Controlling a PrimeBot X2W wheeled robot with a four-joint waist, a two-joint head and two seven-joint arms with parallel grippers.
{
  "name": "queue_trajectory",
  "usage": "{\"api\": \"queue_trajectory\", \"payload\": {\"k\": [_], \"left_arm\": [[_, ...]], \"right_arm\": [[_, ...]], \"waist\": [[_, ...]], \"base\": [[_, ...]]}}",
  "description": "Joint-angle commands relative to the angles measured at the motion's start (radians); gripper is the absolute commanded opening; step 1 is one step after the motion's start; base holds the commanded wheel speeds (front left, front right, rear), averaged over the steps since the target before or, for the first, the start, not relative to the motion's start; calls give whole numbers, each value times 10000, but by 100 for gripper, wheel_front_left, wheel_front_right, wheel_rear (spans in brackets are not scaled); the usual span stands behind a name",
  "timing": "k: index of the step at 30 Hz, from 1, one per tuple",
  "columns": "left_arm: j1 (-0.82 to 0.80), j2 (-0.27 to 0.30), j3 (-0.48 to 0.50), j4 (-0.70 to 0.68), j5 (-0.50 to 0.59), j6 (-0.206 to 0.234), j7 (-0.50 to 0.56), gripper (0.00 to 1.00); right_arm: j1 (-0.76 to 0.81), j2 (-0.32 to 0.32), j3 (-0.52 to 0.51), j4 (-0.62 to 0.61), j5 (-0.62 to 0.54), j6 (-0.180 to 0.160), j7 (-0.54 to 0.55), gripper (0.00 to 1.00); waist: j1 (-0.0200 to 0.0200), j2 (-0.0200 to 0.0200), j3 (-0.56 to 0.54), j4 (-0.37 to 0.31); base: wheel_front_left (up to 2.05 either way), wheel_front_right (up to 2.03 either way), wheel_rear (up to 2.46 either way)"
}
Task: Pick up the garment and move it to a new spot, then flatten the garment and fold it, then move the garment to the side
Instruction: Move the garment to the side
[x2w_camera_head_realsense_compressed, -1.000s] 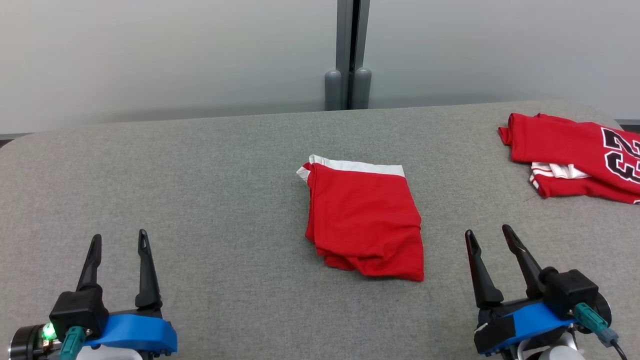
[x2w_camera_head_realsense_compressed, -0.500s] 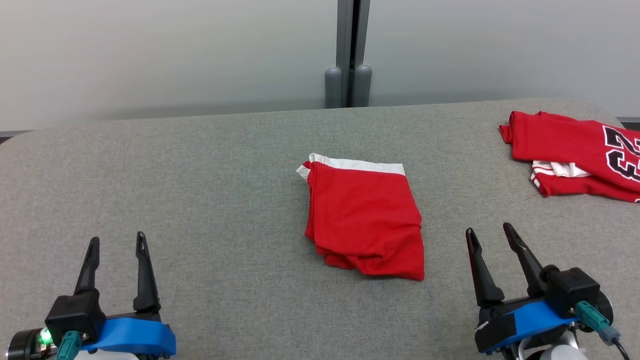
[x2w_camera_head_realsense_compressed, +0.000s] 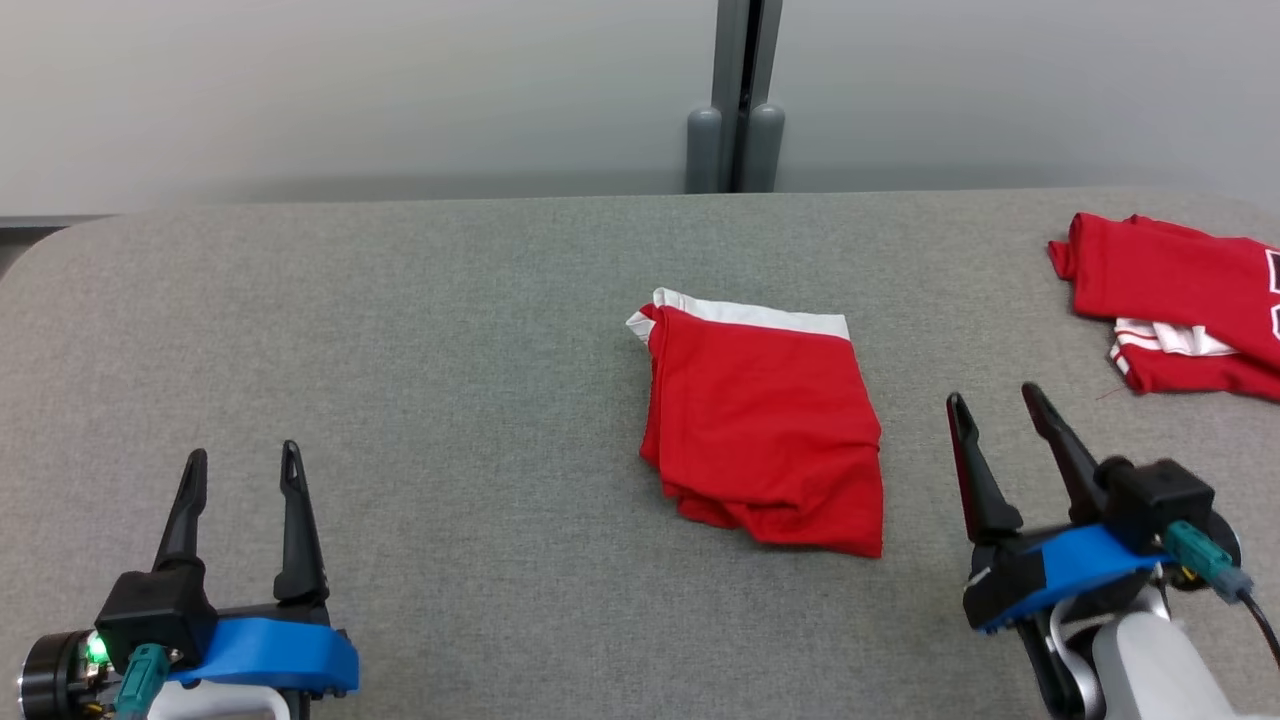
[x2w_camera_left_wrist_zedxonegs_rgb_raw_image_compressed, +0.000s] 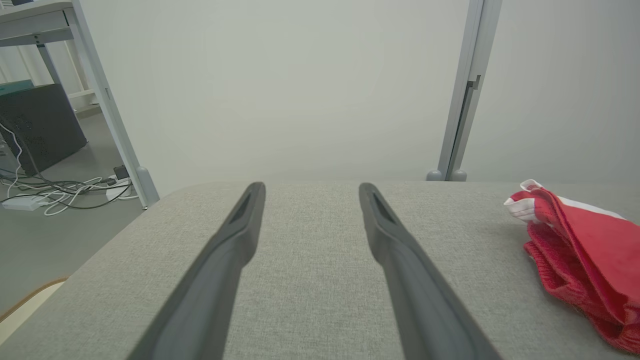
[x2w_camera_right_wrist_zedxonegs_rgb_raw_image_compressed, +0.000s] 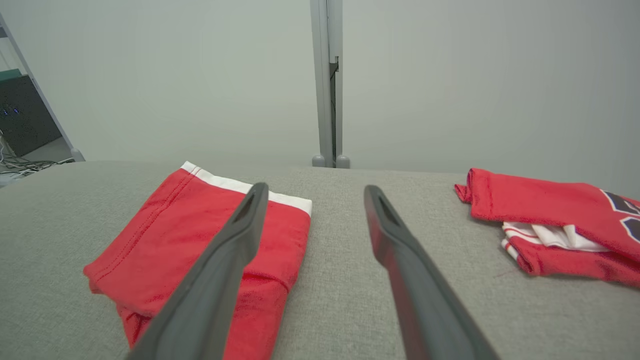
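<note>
A folded red garment (x2w_camera_head_realsense_compressed: 765, 420) with a white band along its far edge lies flat in the middle of the grey padded table (x2w_camera_head_realsense_compressed: 400, 350). My right gripper (x2w_camera_head_realsense_compressed: 992, 393) stands open just right of the garment's near corner, with nothing between its fingers. In the right wrist view the garment (x2w_camera_right_wrist_zedxonegs_rgb_raw_image_compressed: 175, 225) lies ahead and left of my right gripper (x2w_camera_right_wrist_zedxonegs_rgb_raw_image_compressed: 315, 186). My left gripper (x2w_camera_head_realsense_compressed: 243, 450) is open and empty at the near left, well apart from the garment. The left wrist view shows my left gripper (x2w_camera_left_wrist_zedxonegs_rgb_raw_image_compressed: 310, 186) over bare table, with the garment (x2w_camera_left_wrist_zedxonegs_rgb_raw_image_compressed: 590, 250) far to its right.
A second red jersey (x2w_camera_head_realsense_compressed: 1160, 275) with white trim and black numerals lies folded at the table's far right edge, also visible as the jersey (x2w_camera_right_wrist_zedxonegs_rgb_raw_image_compressed: 545, 205) in the right wrist view. A grey partition post (x2w_camera_head_realsense_compressed: 740, 100) stands behind the table. Cables and a shelf leg (x2w_camera_left_wrist_zedxonegs_rgb_raw_image_compressed: 110, 115) are on the floor to the left.
The head camera has turned, so the whole picture has shifted rightward. My right gripper has reached a little farther forward beside the garment. Both grippers stay open; the garment lies as before.
</note>
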Motion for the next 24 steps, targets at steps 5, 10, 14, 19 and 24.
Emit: {"api": "queue_trajectory", "payload": {"k": [5,10,14,19,24], "left_arm": [[-482,-38,-81,134,-65,113,-246,100],[-715,-77,-150,295,-84,159,-451,100],[-933,-123,-235,478,-148,217,-655,100],[-1131,-203,-314,733,-206,294,-881,100],[-1264,-234,-359,992,-286,332,-1056,100]], "right_arm": [[-1660,-266,246,926,-12,2,287,100],[-2610,-387,351,2041,35,2,370,100],[-3207,-272,426,3433,533,2,314,100],[-3663,-345,552,5051,831,2,19,100],[-3997,-95,796,6247,1310,2,-119,100]], "waist": [[0,0,529,413],[0,0,835,624],[0,0,1085,803],[0,0,1333,981],[0,0,1446,1028]], "base": [[0,0,0],[0,0,0],[0,0,0],[0,0,0],[0,0,0]]}}
